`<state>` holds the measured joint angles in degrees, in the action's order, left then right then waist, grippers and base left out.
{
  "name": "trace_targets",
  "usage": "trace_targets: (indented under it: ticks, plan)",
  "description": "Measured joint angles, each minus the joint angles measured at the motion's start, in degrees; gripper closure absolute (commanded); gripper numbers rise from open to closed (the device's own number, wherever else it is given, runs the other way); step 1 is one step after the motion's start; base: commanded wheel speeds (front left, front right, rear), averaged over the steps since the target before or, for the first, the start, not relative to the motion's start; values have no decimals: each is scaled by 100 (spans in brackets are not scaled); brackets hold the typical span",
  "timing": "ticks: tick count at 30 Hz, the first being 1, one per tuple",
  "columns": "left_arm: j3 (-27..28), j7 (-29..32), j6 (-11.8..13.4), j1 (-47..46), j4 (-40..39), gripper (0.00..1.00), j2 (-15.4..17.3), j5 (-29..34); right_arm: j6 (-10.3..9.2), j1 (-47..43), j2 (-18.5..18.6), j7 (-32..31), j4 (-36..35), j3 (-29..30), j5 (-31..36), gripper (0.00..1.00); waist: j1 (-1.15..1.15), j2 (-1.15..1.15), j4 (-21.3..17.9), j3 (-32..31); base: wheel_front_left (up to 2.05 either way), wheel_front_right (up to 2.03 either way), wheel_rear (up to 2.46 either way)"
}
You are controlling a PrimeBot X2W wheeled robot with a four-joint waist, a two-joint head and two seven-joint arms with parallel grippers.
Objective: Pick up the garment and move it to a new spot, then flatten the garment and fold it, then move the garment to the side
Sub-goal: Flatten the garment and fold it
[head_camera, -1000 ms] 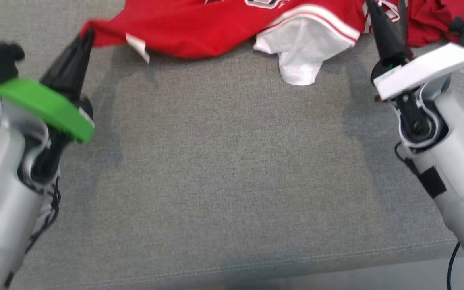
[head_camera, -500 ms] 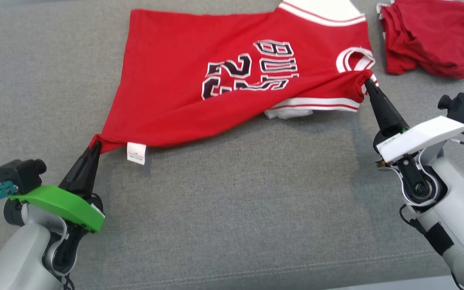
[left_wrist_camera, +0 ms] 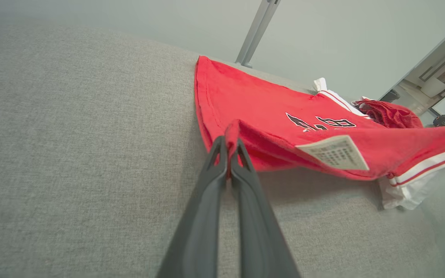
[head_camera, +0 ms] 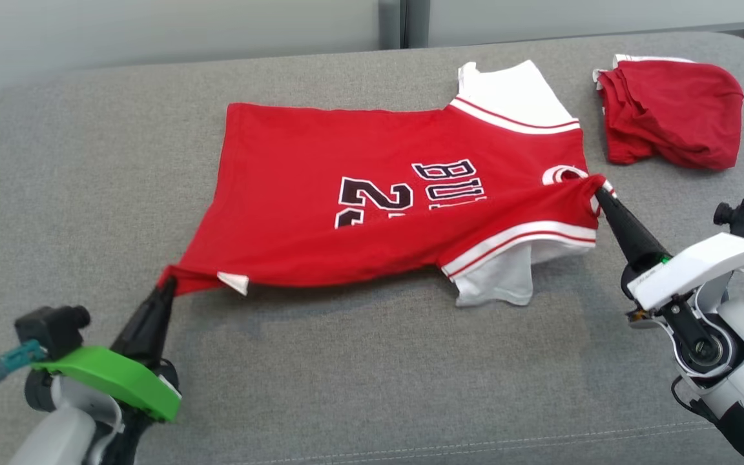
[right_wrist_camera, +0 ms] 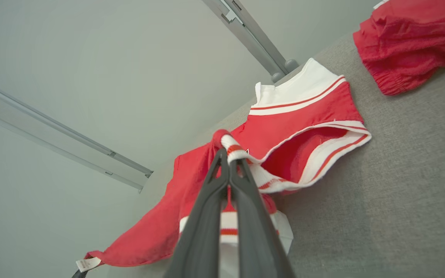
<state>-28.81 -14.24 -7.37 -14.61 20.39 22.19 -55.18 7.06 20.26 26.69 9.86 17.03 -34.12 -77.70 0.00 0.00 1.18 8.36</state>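
Your left gripper (head_camera: 166,287), fingers pressed together, pinches the hem corner of the red jersey (head_camera: 320,148), which lies mid-way across the grey cushion (head_camera: 372,361). Your right gripper (head_camera: 599,192) pinches its collar, likely so the 2 grips stretch it flat.

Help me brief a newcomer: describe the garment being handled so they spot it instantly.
On the grey cushion, look at the middle: a red jersey lies stretched between the left tool and the right tool. Unlike the crumpled red bundle near the far right corner, it has white sleeves, striped trim and dark lettering.
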Motion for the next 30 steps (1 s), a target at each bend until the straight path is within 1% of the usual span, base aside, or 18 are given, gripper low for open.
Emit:
trace_targets:
  ticks: [4,6,10,13,14,15,16,17,18,19,24,30]
  plan:
    - [-207,0,2,80,111,100,-103,278,0,-1,119,-90,296,-237,223,100,0,0,-3,-43,0,0,0]
    - [-302,0,13,80,175,100,-129,381,0,15,120,-90,410,-322,346,100,0,0,-12,-23,0,0,0]
    - [-442,0,125,81,456,100,-141,633,0,142,43,-78,597,-531,676,100,0,0,-48,53,0,0,0]
    - [-478,0,138,81,557,100,-196,650,0,312,35,54,775,-563,933,100,0,0,-72,124,0,0,0]
    - [-479,0,140,81,584,100,-232,655,0,375,35,114,853,-565,1039,98,0,0,-77,148,0,0,0]
    - [-483,-1,140,77,623,85,-278,656,0,427,33,171,922,-565,1135,89,0,0,-80,171,0,0,0]
    - [-492,0,140,76,672,65,-327,664,0,472,27,219,985,-569,1215,73,0,0,-83,190,0,0,0]
    - [-504,0,140,75,700,51,-359,679,0,515,16,255,1051,-578,1298,53,0,0,-85,204,0,0,0]
    - [-515,-1,141,72,720,7,-376,709,0,542,2,281,1095,-578,1366,5,0,0,-85,213,0,0,0]
    - [-528,-1,141,65,755,0,-380,735,0,557,-21,283,1123,-582,1392,0,0,0,-85,221,0,0,0]
    - [-460,0,142,51,846,0,-411,759,0,657,-226,381,1133,-654,1475,0,0,0,-83,237,0,0,0]
    - [-62,-1,202,-106,615,0,-477,937,0,687,-218,437,1101,-504,1559,0,0,0,-76,165,0,0,0]
